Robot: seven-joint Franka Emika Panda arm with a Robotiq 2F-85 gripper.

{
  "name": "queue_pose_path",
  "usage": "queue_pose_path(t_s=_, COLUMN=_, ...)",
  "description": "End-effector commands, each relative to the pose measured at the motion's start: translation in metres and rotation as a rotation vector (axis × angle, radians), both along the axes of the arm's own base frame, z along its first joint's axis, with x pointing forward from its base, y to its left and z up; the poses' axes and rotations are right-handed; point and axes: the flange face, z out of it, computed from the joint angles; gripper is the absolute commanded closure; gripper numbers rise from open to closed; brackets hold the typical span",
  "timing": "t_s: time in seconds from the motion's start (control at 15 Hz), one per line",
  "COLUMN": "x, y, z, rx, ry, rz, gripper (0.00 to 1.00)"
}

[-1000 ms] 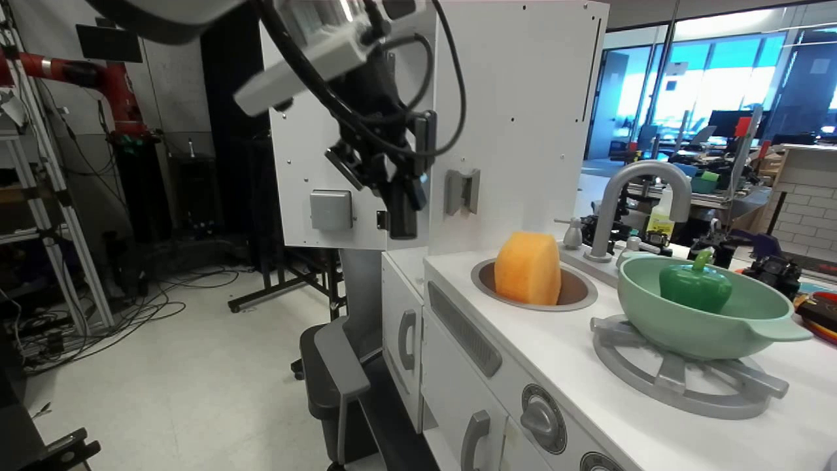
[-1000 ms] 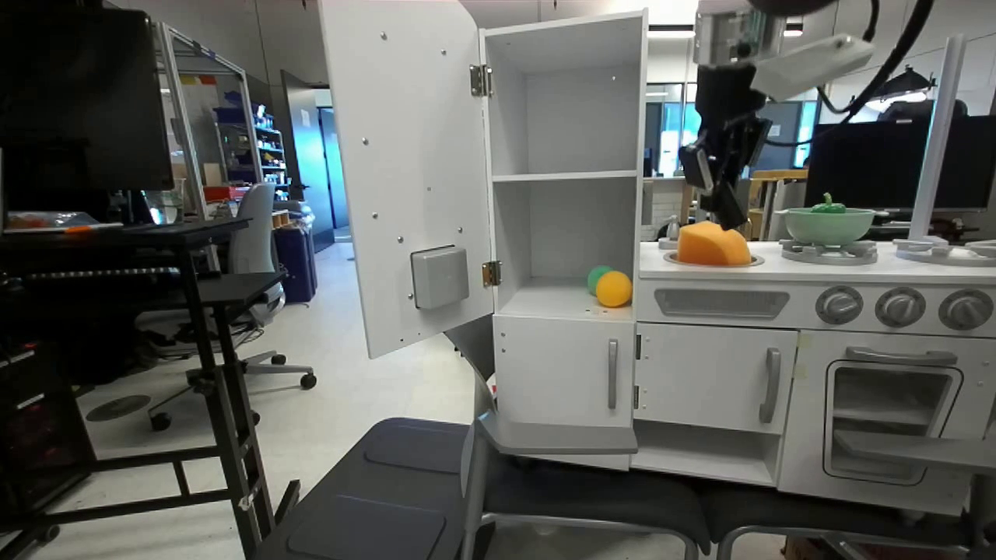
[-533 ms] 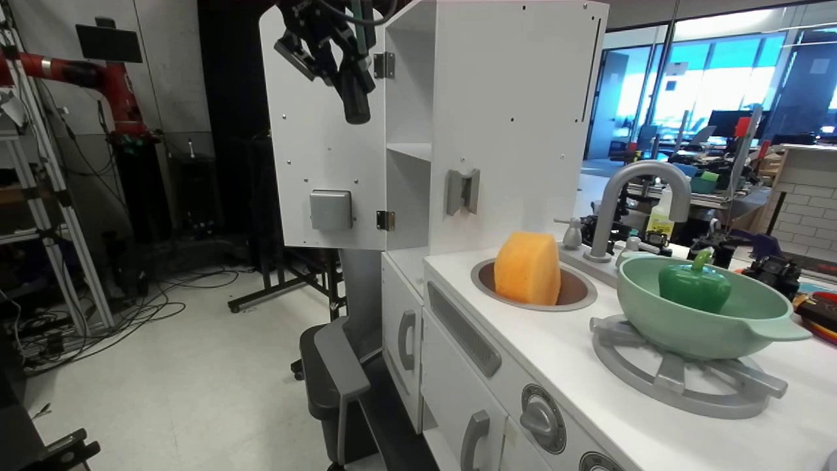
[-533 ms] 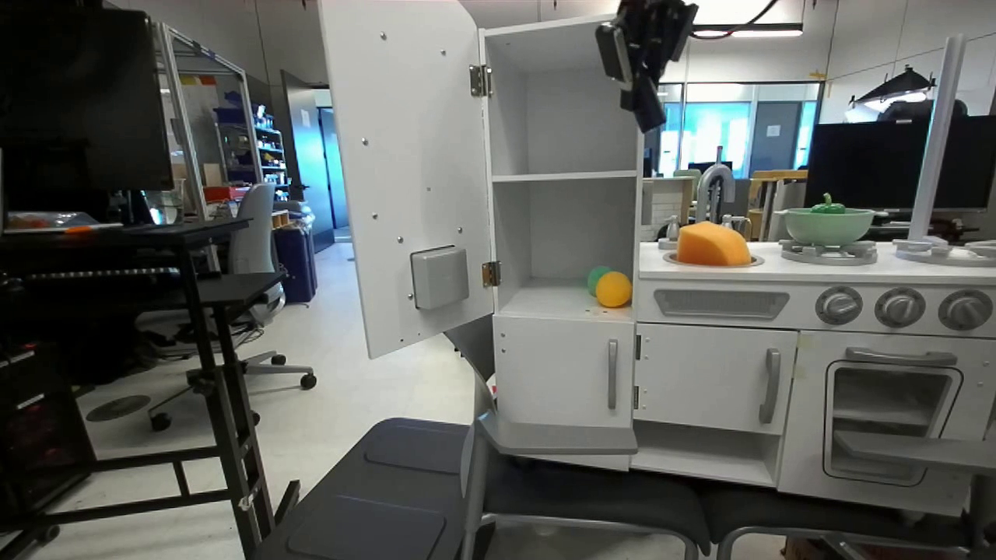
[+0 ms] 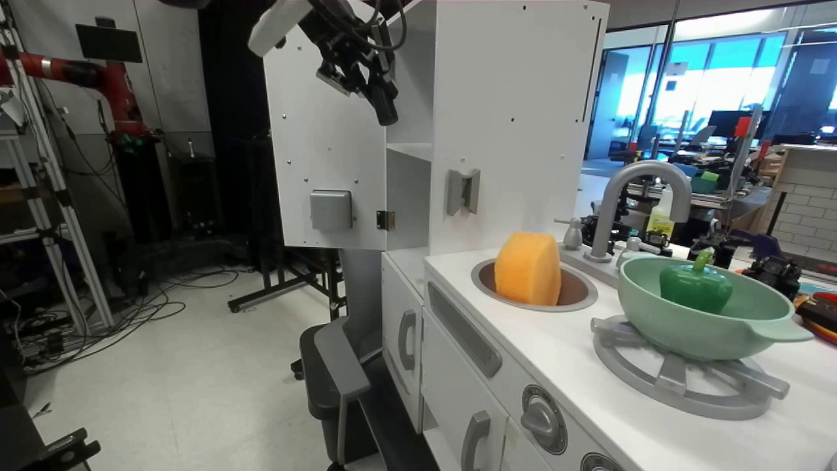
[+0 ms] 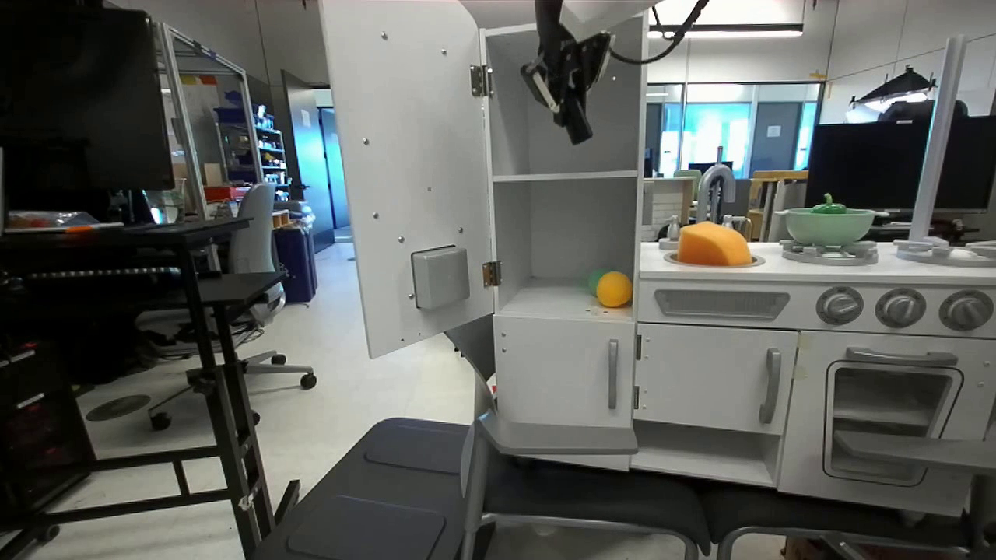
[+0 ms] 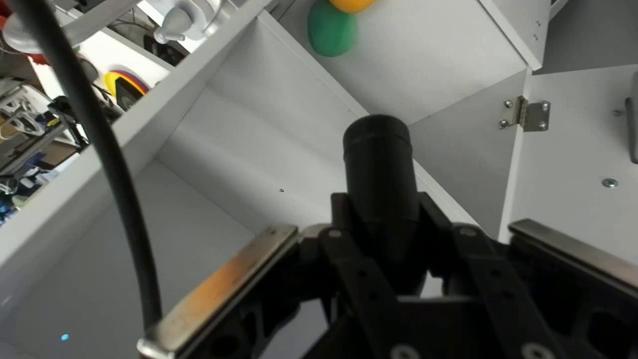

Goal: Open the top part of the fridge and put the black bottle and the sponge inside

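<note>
The top fridge door [image 6: 420, 155] stands swung open to the left of the cabinet in an exterior view; it also shows in an exterior view [image 5: 327, 150]. My gripper [image 7: 383, 212] is shut on the black bottle [image 7: 380, 164], which points out past the fingertips in the wrist view. The bottle shows in both exterior views [image 5: 382, 101] [image 6: 576, 120], tilted downward at the height of the upper fridge compartment, above the middle shelf [image 6: 565, 176]. The bottle's gripped end is hidden by the fingers. The orange sponge [image 5: 527, 269] sits in the sink; it also shows in an exterior view [image 6: 712, 244].
A yellow-orange ball [image 6: 614, 289] and a green one [image 7: 331, 30] lie in the lower fridge compartment. A green bowl [image 5: 706, 320] with a green pepper stands on the burner. A grey faucet [image 5: 637, 173] stands behind the sink. The fridge side wall [image 5: 516, 98] divides it from the counter.
My gripper has risen from above the sink, holding the bottle, and moved left to the upper fridge compartment opening. The sponge, balls and door have not moved.
</note>
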Motion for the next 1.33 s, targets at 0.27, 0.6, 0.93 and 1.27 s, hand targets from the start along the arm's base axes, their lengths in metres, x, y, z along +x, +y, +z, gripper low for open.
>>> queue_pose_path(t_s=0.27, x=0.082, y=-0.008, z=-0.041, rx=-0.103, ry=-0.120, rz=-0.101, gripper=0.90)
queue_pose_path(t_s=0.6, x=0.106, y=-0.023, z=-0.050, rx=-0.163, ry=-0.151, rz=-0.167, gripper=0.39)
queue_pose_path(t_s=0.93, x=0.113, y=-0.020, z=-0.062, rx=-0.193, ry=-0.157, rz=-0.198, gripper=0.05)
queue_pose_path(t_s=1.27, x=0.113, y=-0.014, z=-0.063, rx=-0.203, ry=-0.161, rz=-0.207, gripper=0.00)
